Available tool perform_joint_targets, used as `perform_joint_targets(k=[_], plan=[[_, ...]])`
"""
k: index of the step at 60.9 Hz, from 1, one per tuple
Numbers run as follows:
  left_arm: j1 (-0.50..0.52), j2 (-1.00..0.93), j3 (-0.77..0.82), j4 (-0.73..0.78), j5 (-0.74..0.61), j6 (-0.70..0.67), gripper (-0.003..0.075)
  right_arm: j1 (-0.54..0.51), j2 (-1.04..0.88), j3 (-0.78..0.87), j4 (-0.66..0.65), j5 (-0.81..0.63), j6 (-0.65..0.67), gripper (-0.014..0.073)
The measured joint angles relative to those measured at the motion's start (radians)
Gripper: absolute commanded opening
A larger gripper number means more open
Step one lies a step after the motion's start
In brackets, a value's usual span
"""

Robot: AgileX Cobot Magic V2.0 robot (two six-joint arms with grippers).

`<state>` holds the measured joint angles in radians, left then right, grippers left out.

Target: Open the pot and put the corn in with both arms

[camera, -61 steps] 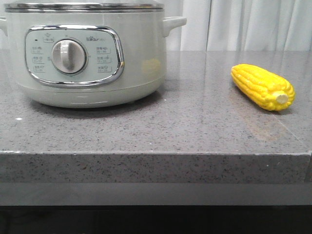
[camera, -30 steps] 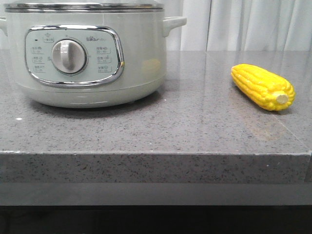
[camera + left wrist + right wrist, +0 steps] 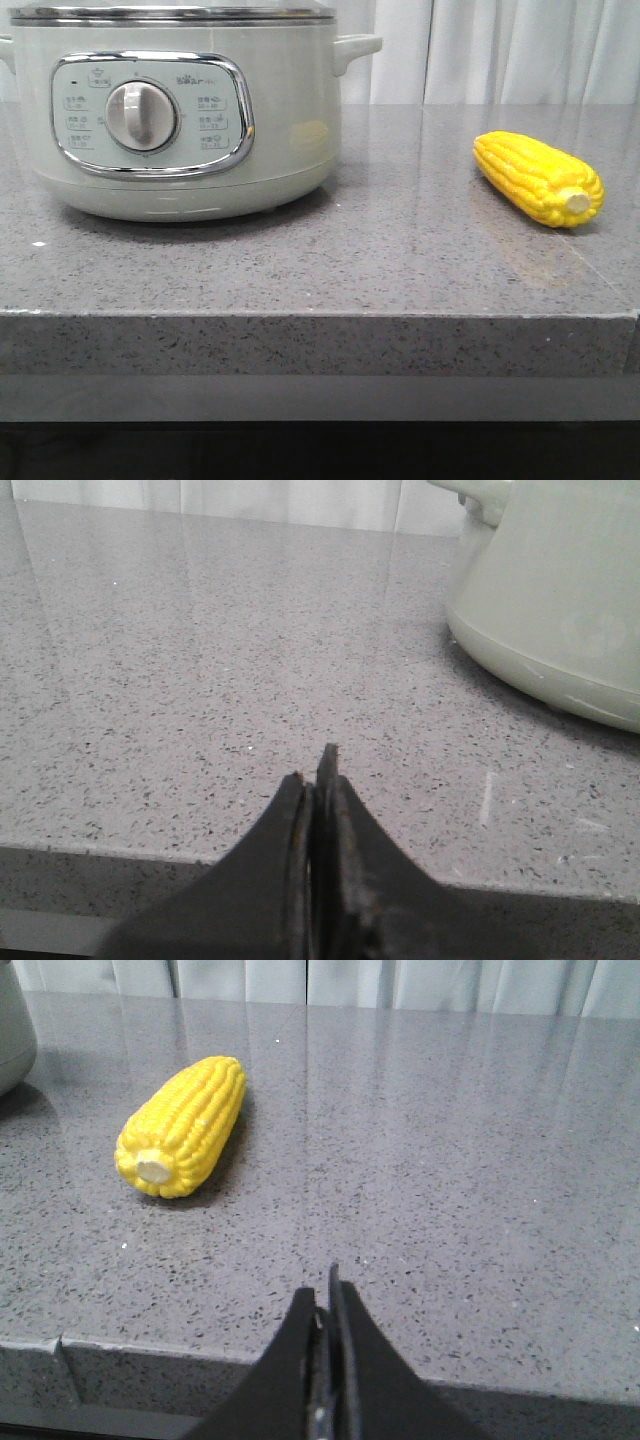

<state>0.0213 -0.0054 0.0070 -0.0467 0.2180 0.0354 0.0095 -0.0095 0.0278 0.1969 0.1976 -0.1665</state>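
The pale-green pot (image 3: 180, 120) stands at the back left of the grey stone counter, its lid on; only the steel rim of its top shows. Its side also shows in the left wrist view (image 3: 560, 610). The yellow corn (image 3: 540, 178) lies on the counter at the right, stub end toward the front; it also shows in the right wrist view (image 3: 185, 1125). My left gripper (image 3: 318, 780) is shut and empty, low at the counter's front edge, apart from the pot. My right gripper (image 3: 326, 1295) is shut and empty at the front edge, apart from the corn. Neither gripper shows in the front view.
The grey speckled counter (image 3: 380, 260) has a thick front edge with a lower ledge beneath it. White curtains (image 3: 500, 50) hang behind the counter.
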Motion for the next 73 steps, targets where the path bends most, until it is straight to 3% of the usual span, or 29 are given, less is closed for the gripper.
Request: perform_joint_targets(k=[26,40,54,73], plan=[[0.0,0.0,0.0,-0.006,0.0,0.0,-0.0018,0.0,0.0,0.0,0.0,0.0,0.0,-0.0066],[0.0,0.0,-0.017,-0.008,-0.072,0.0,-0.0019,0.0,0.0,-0.014,0.0,0.01,0.0,-0.0066],[0.0,0.066,-0.24,-0.001,0.012,0.0,-0.0019,0.0,0.039,-0.24,0.0,0.059,0.0,-0.0064],[0.0,0.424,-0.542,-0.001,0.069,0.0,-0.0018,0.0,0.399,-0.573,0.0,0.088,0.0,-0.0064]])
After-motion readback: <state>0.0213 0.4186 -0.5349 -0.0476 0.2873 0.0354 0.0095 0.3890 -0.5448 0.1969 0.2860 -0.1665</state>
